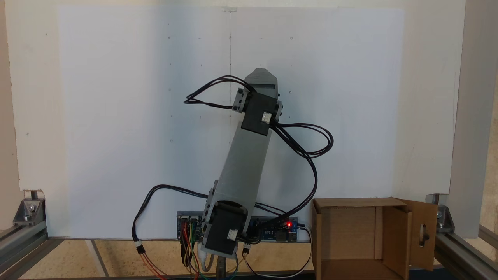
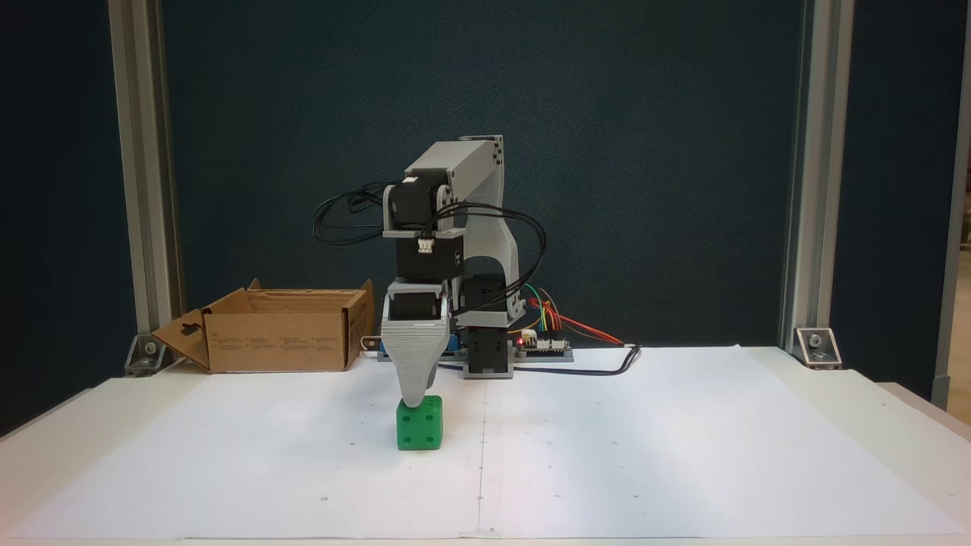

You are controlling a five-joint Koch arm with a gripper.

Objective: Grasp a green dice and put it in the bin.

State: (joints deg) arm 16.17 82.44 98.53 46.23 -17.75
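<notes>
The green dice (image 2: 419, 433) sits on the white sheet in front of the arm's base in a fixed view. My gripper (image 2: 416, 400) points straight down over it, its grey tip touching or just above the dice's top face. One jaw hides the other, so the gap between them cannot be seen. The bin (image 2: 281, 341) is an open cardboard box at the back left, well apart from the dice. From above, the bin (image 1: 346, 227) lies at the lower right, and its side flap with the slot cutout (image 1: 422, 233) stands open. There the arm (image 1: 243, 163) covers the dice.
A controller board with coloured wires (image 2: 542, 343) sits right of the arm's base (image 2: 485, 353), and black cables loop around the arm. Aluminium posts (image 2: 804, 189) stand at the back corners. The white sheet (image 2: 645, 440) stretches wide to the right and front.
</notes>
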